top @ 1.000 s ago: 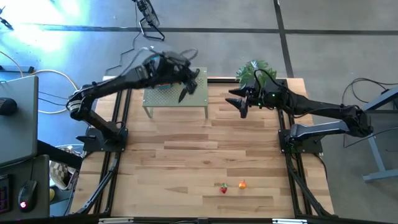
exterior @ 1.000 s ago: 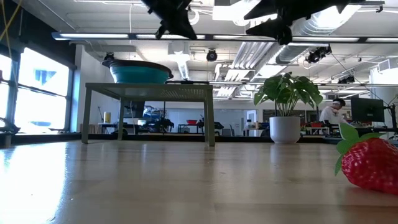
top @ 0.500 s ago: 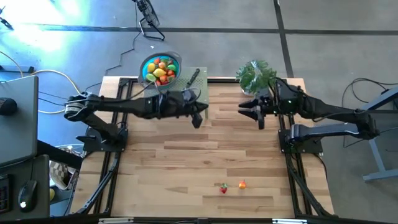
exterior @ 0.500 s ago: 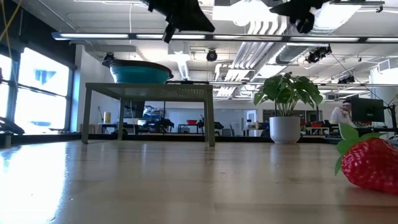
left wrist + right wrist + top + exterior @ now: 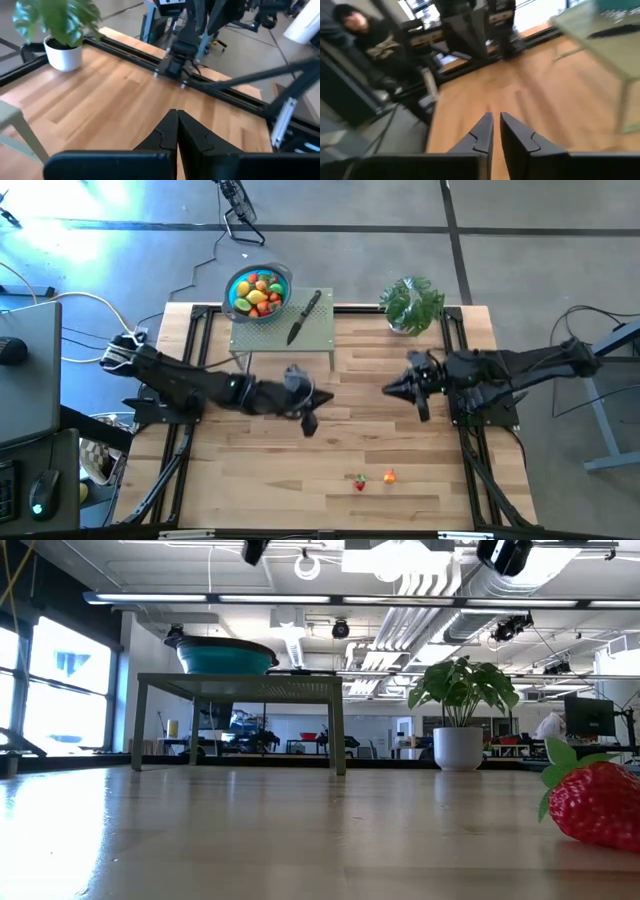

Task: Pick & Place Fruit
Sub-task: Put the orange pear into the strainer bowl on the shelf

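Now | left gripper (image 5: 309,425) pressed together, empty, held over mid tabletop (image 5: 400,440) | right gripper (image 5: 388,390) nearly closed, empty | fruit (image 5: 359,482) lies near front edge

A blue bowl (image 5: 237,290) and black-handled knife (image 5: 303,316) are seen on a small green stand (image 5: 320,338), upper centre; potted plant (image 5: 411,304) upper right

1. I'm getting harsh blue-white glare on the floor (image 5: 60,210) at the overhead view's upper left.
2. Low camera: windows (image 5: 50,670) blaze white, their sheen washing the table (image 5: 250,830).
3. The near strawberry (image 5: 597,802) looks soft.
4. Right wrist feed is smeared with blur; the person (image 5: 365,37) is barely resolved.
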Robot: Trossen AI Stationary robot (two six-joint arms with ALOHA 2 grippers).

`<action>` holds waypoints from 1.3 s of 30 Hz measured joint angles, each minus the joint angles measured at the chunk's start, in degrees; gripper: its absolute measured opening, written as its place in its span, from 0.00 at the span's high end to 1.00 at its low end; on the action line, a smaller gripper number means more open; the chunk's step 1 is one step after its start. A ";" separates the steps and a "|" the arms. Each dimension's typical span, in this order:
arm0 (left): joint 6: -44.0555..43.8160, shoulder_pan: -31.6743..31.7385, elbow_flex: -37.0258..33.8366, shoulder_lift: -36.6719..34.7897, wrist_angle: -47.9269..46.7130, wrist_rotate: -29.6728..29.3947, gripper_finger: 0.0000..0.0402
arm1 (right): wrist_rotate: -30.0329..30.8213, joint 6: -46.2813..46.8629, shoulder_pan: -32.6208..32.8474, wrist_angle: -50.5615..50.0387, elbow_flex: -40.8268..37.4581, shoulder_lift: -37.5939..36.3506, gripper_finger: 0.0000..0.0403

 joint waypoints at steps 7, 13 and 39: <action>-1.30 -7.55 0.00 0.00 -0.45 -6.84 1.00 | 6.76 7.73 12.88 0.54 0.00 3.33 0.99; -4.03 -9.61 0.00 0.00 -0.12 -6.96 1.00 | 11.28 11.90 20.99 0.50 0.00 7.36 0.99; -6.20 -9.76 0.01 0.04 1.26 -7.27 1.00 | -1.76 8.51 24.85 -18.69 8.31 27.15 0.99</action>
